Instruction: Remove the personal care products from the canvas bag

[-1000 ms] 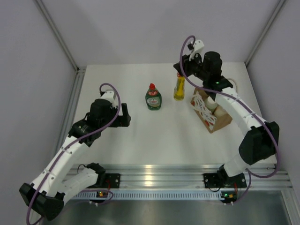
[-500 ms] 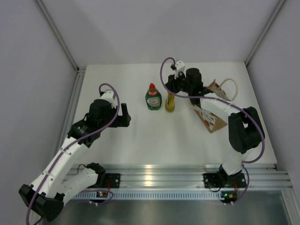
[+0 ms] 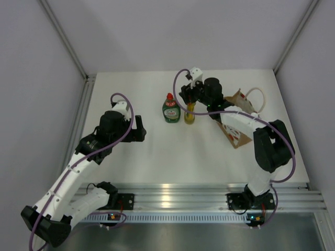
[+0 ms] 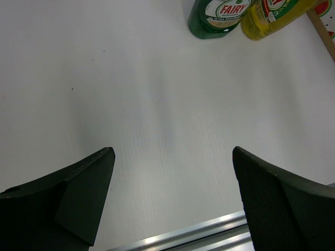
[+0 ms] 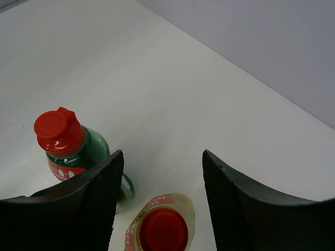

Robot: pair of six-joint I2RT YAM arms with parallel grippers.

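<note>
Black-fingered, the left gripper point(image 4: 171, 152) is held wide open with nothing between its jaws, over bare table point(image 3: 157, 157) well to the left of the bag point(image 3: 236, 137). Tan and tilted, the bag is partly covered by the right arm, and a white rope handle point(image 3: 257, 97) is seen arching at its far side. What is inside the bag cannot be made out. The yellow bottle point(image 3: 190, 116) is stood upright on the table, outside the bag and a little to its left. The green bottle point(image 3: 171, 111) is stood further left of the bag, just beside the yellow one. Farthest back, left of the bag's far end, the right gripper point(image 5: 162, 157) is poised directly above the yellow bottle's red cap. Its jaws are parted about halfway, a gap is left on either side of the cap, and nothing is gripped.
</note>
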